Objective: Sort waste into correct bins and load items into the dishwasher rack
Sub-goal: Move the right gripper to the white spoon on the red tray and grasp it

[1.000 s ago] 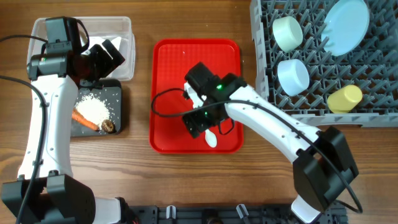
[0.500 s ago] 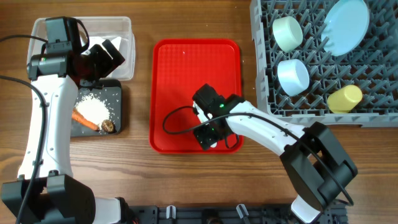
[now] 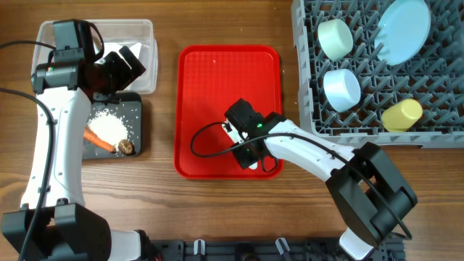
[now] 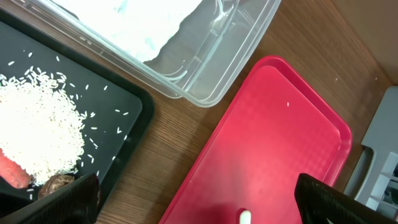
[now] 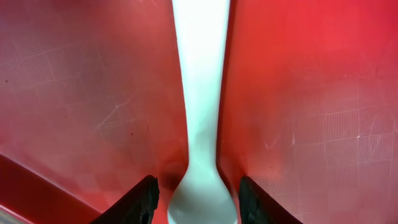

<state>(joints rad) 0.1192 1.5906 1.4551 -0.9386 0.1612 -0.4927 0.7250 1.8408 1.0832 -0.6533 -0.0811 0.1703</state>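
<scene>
The right gripper (image 5: 198,202) is low over the near right part of the red tray (image 3: 210,80), a little in from its raised near lip. Its fingers (image 5: 140,199) stand on either side of the spoon (image 5: 200,74), just beside the bowl end. They do not press on it yet. The spoon lies flat on the tray, its handle running away from the fingers across bare red surface. A strip of wooden table (image 3: 290,159) separates the tray's right edge from the rack (image 3: 304,72), which holds the plate (image 3: 404,29), green bowl (image 3: 335,38), blue bowl (image 3: 341,88) and yellow cup (image 3: 402,114). The left gripper (image 3: 119,67) hangs with its jaws wide apart, holding nothing, above the shared edge of the clear tub (image 3: 145,29) and the black tray (image 3: 138,130). The black tray holds the rice (image 3: 109,125), the carrot piece (image 3: 98,140) and the brown lump (image 3: 125,147).
</scene>
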